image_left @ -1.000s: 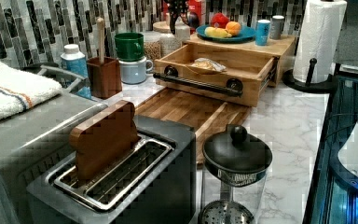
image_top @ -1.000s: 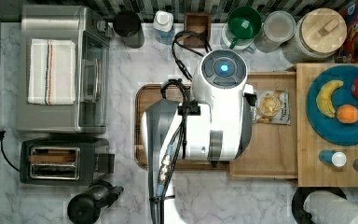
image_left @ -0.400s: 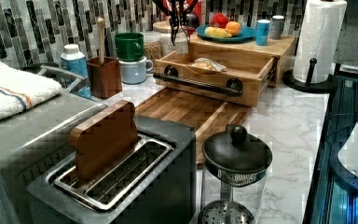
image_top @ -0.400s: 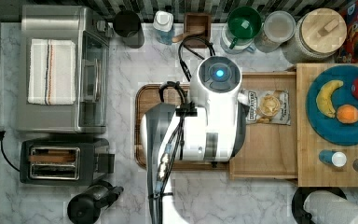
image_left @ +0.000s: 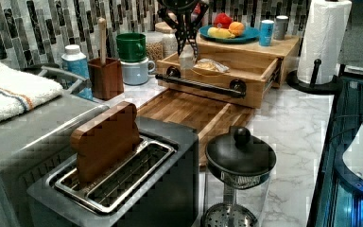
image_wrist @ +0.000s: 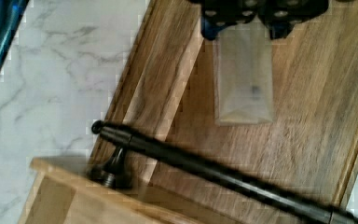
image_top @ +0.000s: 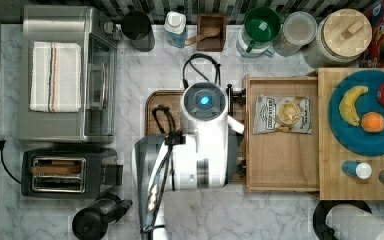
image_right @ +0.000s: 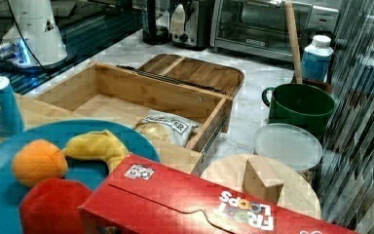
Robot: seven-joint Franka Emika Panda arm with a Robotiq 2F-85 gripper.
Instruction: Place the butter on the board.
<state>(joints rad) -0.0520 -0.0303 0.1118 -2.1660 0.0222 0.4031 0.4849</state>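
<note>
The butter is a pale wrapped stick, and my gripper is shut on its upper end. It hangs upright high above the wooden board, close to the drawer's black handle bar. In the left view the gripper holds the butter over the board's far end, in front of the open drawer. In the top view the white arm covers most of the board.
The open wooden drawer holds a snack bag. Beside it is a raised shelf with a blue fruit plate. A toaster, a French press, a toaster oven and cups ring the board.
The arm has moved toward the top view's left, staying over the board. In the left view the gripper with the butter has come down into sight.
</note>
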